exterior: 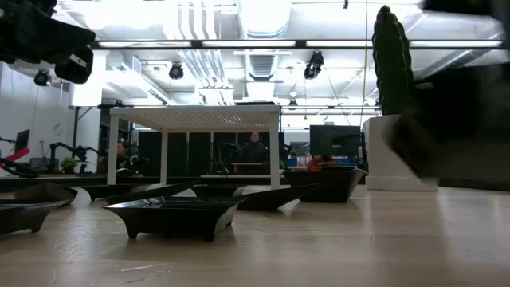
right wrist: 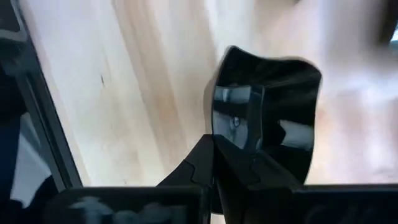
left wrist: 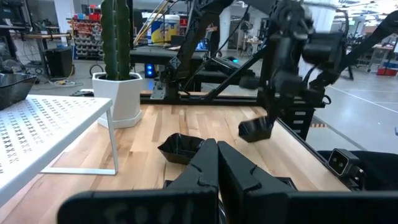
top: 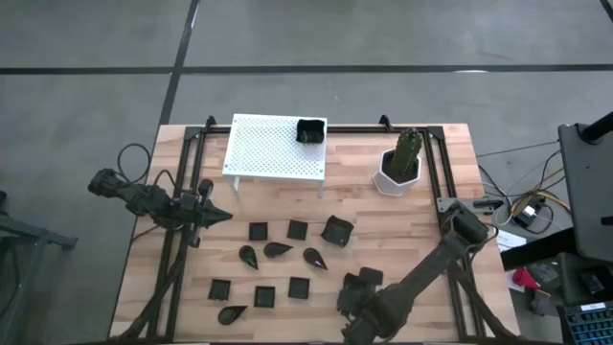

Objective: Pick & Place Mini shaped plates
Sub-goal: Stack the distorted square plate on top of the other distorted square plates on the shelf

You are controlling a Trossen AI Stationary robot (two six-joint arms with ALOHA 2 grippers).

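Several small black dishes lie flat on the wooden table: squares (top: pixel 258 231), teardrops (top: pixel 277 249) and a raised-rim square (top: pixel 336 230). One more black dish (top: pixel 309 130) sits on the white rack (top: pixel 276 146). My right gripper (top: pixel 352 295) is at the table's near right, shut on a raised-rim square dish (right wrist: pixel 267 106). This dish also shows in the left wrist view (left wrist: pixel 256 129). My left gripper (top: pixel 218 217) is shut and empty, above the table's left side. It also shows in the left wrist view (left wrist: pixel 217 158). My right gripper pinches the raised-rim dish by its rim (right wrist: pixel 227 134), at one side, between its two fingers. The dish sticks out beyond the fingertips, tilted. In the left wrist view it hangs below the gripper, clear of the table.
A white pot with a green cactus (top: pixel 397 165) stands at the far right, beside the rack. Black frame rails (top: pixel 182 240) run along the table's left and right sides. Bare wood lies between the rack and the rows of dishes.
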